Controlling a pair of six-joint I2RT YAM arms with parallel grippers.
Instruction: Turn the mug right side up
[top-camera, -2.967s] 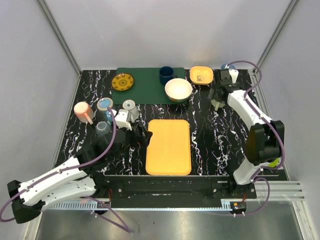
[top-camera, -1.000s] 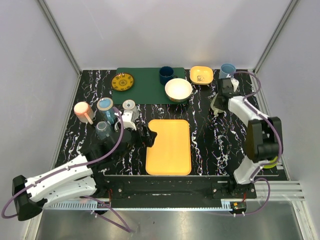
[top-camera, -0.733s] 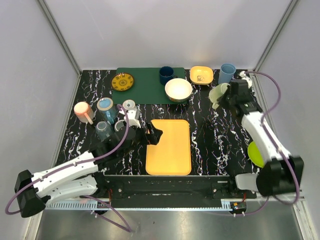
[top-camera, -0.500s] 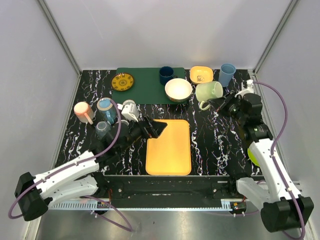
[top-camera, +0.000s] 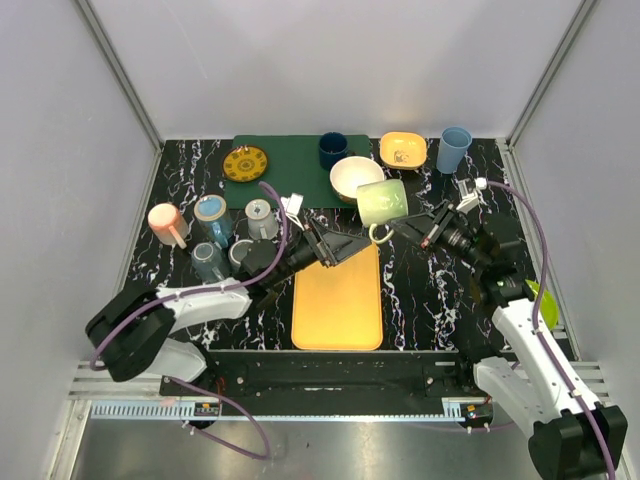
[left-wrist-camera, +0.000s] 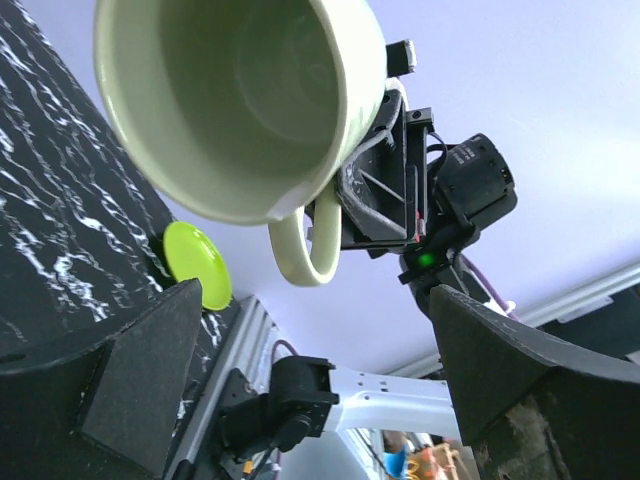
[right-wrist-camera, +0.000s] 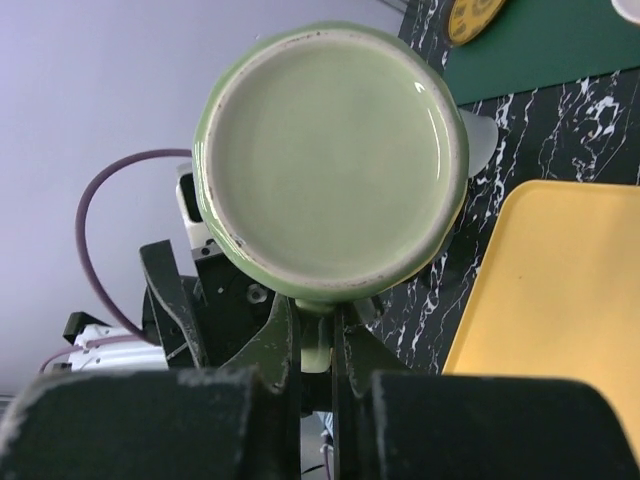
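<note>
Well, my right claw (top-camera: 398, 228) is shut tight on the handle of the green mug (top-camera: 382, 202). It holds the mug up in the air, off the table (top-camera: 430, 285). The mug is on its side, over the far end of the orange tray (top-camera: 338, 300) and just in front of the white bowl (top-camera: 352, 175). From my right wrist I see its round flat bottom. From my left wrist I look right into its open mouth, and the handle shows under it. So the mouth points at my left claw (top-camera: 338, 245). That claw is wide open, its two fingers (left-wrist-camera: 140, 370) spread apart, and it holds nothing. It is near the mug but does not touch it. Far back on the table stand a blue cup (top-camera: 455, 148), a yellow bowl (top-camera: 402, 150) and a dark blue mug (top-camera: 332, 150) on a green mat (top-camera: 285, 175).
</note>
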